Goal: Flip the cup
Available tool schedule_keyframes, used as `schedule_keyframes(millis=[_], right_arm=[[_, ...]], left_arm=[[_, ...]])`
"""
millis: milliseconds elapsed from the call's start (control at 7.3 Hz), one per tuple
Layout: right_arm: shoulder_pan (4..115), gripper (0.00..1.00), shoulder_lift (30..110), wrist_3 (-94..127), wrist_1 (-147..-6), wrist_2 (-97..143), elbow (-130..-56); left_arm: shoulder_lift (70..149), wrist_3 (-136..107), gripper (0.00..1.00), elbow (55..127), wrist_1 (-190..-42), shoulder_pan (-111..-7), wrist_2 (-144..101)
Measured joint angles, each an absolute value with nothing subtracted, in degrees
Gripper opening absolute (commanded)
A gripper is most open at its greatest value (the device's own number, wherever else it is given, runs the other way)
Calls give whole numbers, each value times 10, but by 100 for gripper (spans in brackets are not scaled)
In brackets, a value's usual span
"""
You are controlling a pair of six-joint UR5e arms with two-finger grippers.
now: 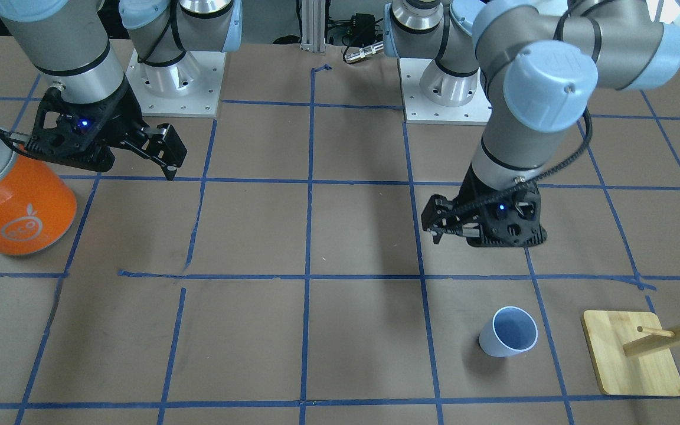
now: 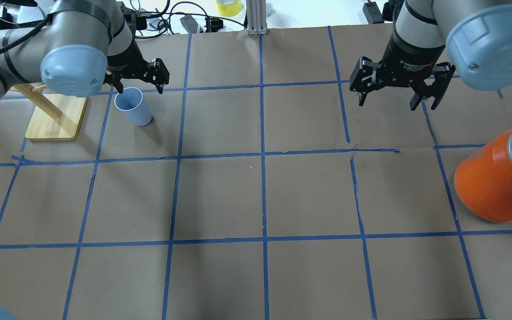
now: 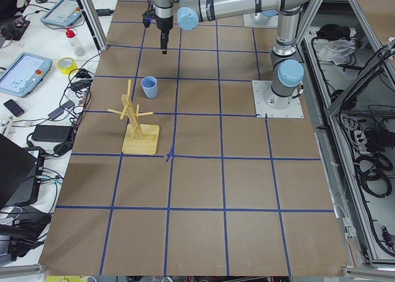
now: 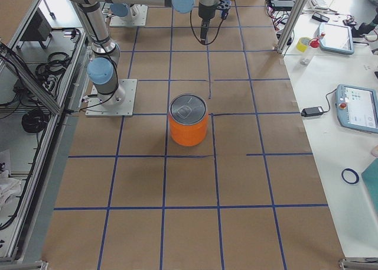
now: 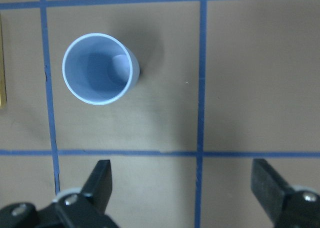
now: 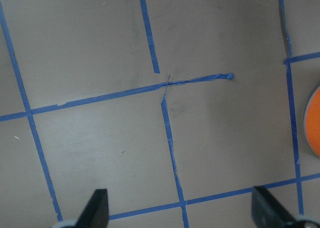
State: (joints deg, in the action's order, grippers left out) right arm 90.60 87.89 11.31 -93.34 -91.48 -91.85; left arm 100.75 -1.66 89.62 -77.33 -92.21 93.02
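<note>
The cup (image 1: pixel 508 339) is small and pale blue. It stands upright, mouth up, on the brown table; it also shows in the overhead view (image 2: pixel 134 106) and in the left wrist view (image 5: pixel 100 68). My left gripper (image 2: pixel 138 85) hangs above the table just beside the cup, open and empty. In its wrist view the fingers (image 5: pixel 102 180) are spread wide, and the cup lies ahead of the left-hand one, apart from both. My right gripper (image 2: pixel 396 101) is open and empty, hovering far from the cup, with only taped table beneath it (image 6: pixel 182 213).
A big orange can (image 2: pixel 491 182) with a silver top stands on my right side, near the right gripper (image 1: pixel 163 156). A wooden peg stand on a bamboo base (image 2: pixel 56 115) sits close beside the cup, on its outer side. Blue tape lines grid the table.
</note>
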Motion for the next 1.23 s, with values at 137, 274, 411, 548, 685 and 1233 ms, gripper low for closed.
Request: schedule_keyframes(millis=[137, 274, 411, 548, 685, 1233], right_arm=[[906, 100, 879, 113, -933, -915, -918], [906, 100, 880, 113, -933, -914, -918], [906, 100, 881, 112, -932, -914, -918], [907, 100, 882, 112, -932, -914, -918], [907, 100, 883, 110, -933, -915, -915], [911, 100, 886, 94, -927, -907, -883]], left_arm=[[972, -31, 100, 896, -825, -937, 921], [939, -42, 100, 899, -866, -944, 906], [916, -58, 100, 905, -886, -946, 893], [902, -75, 100, 909, -893, -947, 888], [898, -84, 100, 910, -894, -947, 886], [910, -84, 100, 911, -829, -947, 889]])
